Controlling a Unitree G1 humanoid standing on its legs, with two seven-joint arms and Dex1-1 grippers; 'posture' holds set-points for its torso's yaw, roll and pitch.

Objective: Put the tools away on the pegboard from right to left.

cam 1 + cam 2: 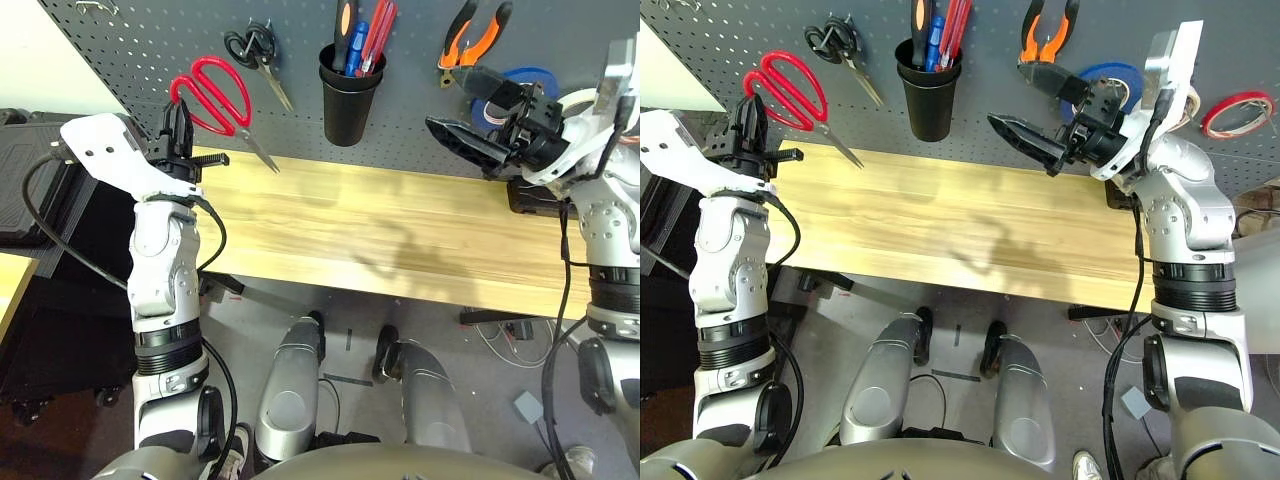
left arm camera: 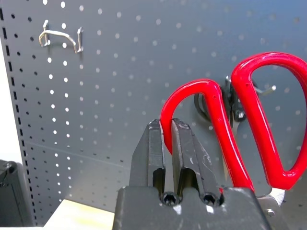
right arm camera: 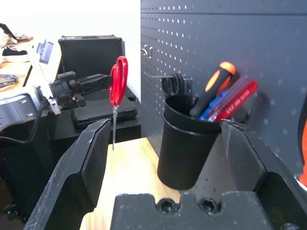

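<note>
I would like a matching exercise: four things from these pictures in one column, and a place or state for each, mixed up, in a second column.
1. red scissors
2. pliers
3. screwdriver
4. right end effector

a. standing in the black cup
b. open, holding nothing
c. hanging on the pegboard, upper right
d. gripped by the left end effector

Pairs: 1-d, 2-c, 3-a, 4-b

We see the scissors (image 1: 215, 98) at ten o'clock on the pegboard (image 1: 150, 40), the cup (image 1: 350, 100) at twelve, the pliers (image 1: 472, 38) at two.
</note>
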